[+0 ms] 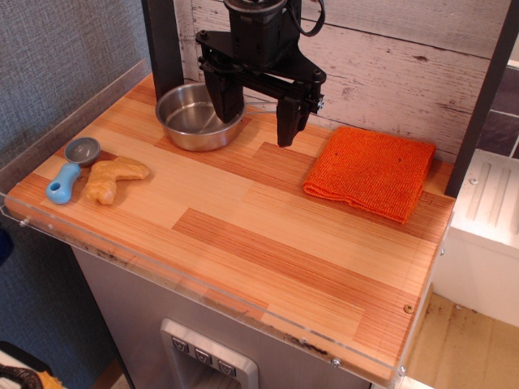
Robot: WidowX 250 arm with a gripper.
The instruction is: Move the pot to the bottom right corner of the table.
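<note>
The pot (190, 120), a shallow shiny steel pan, sits at the back left of the striped wood table (259, 235). Its thin wire handle runs to the right behind the gripper and is mostly hidden. My black gripper (258, 113) hangs above the pot's right rim, open wide. One finger (225, 101) is over the pot's right edge and the other finger (289, 121) is to the right of it over bare wood. It holds nothing.
An orange cloth (371, 172) lies at the back right. A blue-handled grey scoop (71, 166) and a tan dough-like piece (113, 178) lie at the left edge. A clear plastic rim (203, 296) runs along the front and left. A white plank wall stands behind.
</note>
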